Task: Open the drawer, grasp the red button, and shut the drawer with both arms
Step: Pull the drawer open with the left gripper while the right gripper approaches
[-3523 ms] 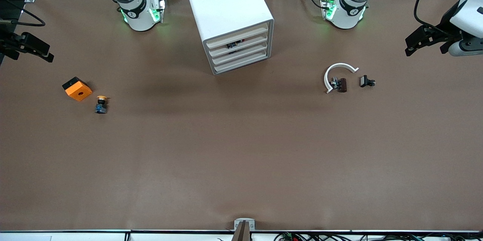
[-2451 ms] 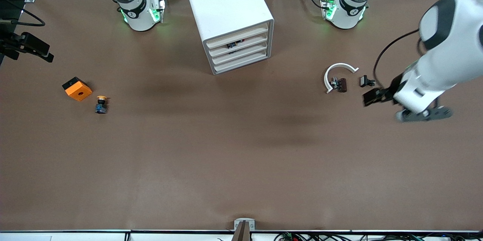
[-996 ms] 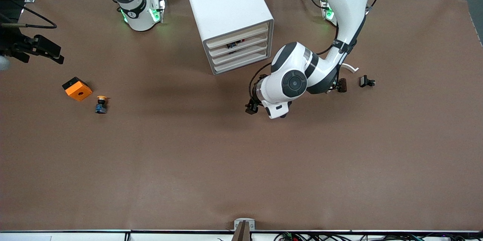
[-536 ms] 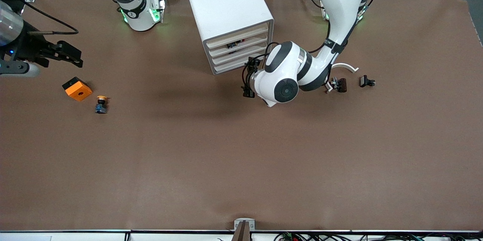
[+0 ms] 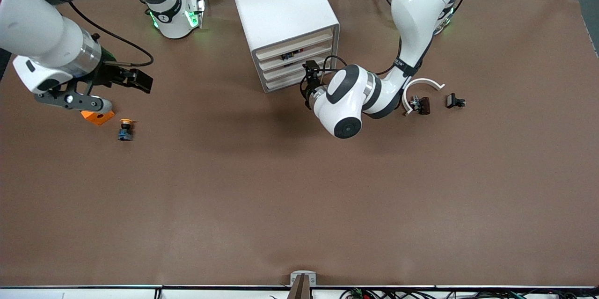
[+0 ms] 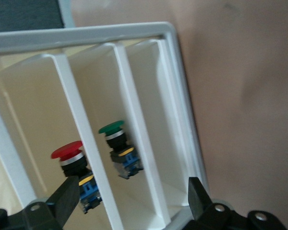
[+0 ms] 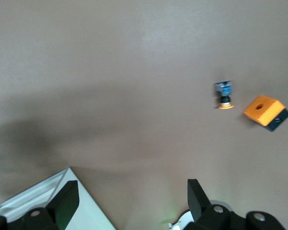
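Note:
The white cabinet [image 5: 281, 13] stands at the table's back middle, its four cream-fronted drawers [image 5: 295, 61] all shut. My left gripper [image 5: 307, 83] hangs open right in front of the drawer fronts, apart from them. In the left wrist view the open left gripper [image 6: 133, 201] faces the cabinet frame [image 6: 173, 72]. The red-capped button [image 6: 69, 155] shows between the slats, with a green-capped button [image 6: 116, 139] one level over. My right gripper [image 5: 139, 81] is open and empty over the table near the orange cube [image 5: 97, 117]; it also shows open in the right wrist view [image 7: 132, 201].
An orange-yellow capped button [image 5: 125, 129] lies beside the orange cube; both show in the right wrist view, button [image 7: 224, 95] and cube [image 7: 265, 111]. Toward the left arm's end lie a white arc [image 5: 421, 84], a dark brown part [image 5: 424, 105] and a small black part [image 5: 455, 101].
My left arm swung in from its end of the table to the cabinet's front. My right arm came in from its end to over the orange cube.

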Controlling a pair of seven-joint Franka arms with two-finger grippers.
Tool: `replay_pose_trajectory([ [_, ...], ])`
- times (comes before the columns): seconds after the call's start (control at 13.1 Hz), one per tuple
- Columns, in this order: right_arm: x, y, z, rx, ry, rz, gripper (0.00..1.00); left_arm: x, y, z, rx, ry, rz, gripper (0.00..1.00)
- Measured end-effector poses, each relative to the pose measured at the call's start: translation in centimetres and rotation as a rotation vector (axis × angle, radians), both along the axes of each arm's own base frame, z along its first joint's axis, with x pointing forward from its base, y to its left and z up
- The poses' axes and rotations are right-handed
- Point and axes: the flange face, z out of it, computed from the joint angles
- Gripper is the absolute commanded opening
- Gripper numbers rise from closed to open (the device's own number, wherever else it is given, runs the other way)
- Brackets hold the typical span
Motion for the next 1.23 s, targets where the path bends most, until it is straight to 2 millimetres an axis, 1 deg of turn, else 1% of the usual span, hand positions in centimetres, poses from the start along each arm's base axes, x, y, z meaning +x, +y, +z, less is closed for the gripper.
replay_pose_trajectory([
  [0.08, 0.5, -0.2, -0.6, 0.020, 0.006, -0.013, 1.00, -0.2, -0.1, -0.2, -0.004, 0.028, 0.007, 0.90],
  [0.15, 0.9, -0.5, -1.1, 0.033, 0.008, -0.024, 1.00, -0.4, -0.2, -0.3, -0.006, 0.045, 0.012, 0.78],
  [0.23, 1.3, -0.7, -1.6, 0.040, 0.007, -0.031, 1.00, -0.5, -0.2, -0.6, -0.005, 0.059, 0.011, 0.70],
  [0.46, 1.9, -0.7, -2.4, 0.047, 0.006, -0.036, 1.00, -0.9, -0.2, -1.5, -0.005, 0.099, 0.019, 0.69],
  [0.77, 2.1, -0.2, -2.5, 0.070, 0.002, -0.036, 1.00, -1.4, -0.4, -1.6, -0.001, 0.159, 0.038, 0.69],
  [0.92, 2.2, -0.1, -2.7, 0.074, 0.003, -0.037, 1.00, -1.5, -0.4, -1.9, 0.004, 0.173, 0.042, 0.68],
  [1.0, 2.3, -0.1, -2.8, 0.075, 0.004, -0.037, 1.00, -1.7, -0.5, -2.3, 0.011, 0.186, 0.047, 0.62],
  [1.07, 2.3, 0.0, -2.9, 0.077, 0.006, -0.037, 1.00, -2.0, -0.8, -2.8, 0.021, 0.200, 0.049, 0.54],
  [1.23, 2.4, 0.1, -3.1, 0.080, 0.009, -0.036, 1.00, -3.1, -1.7, -3.7, 0.017, 0.233, 0.052, 0.54],
])
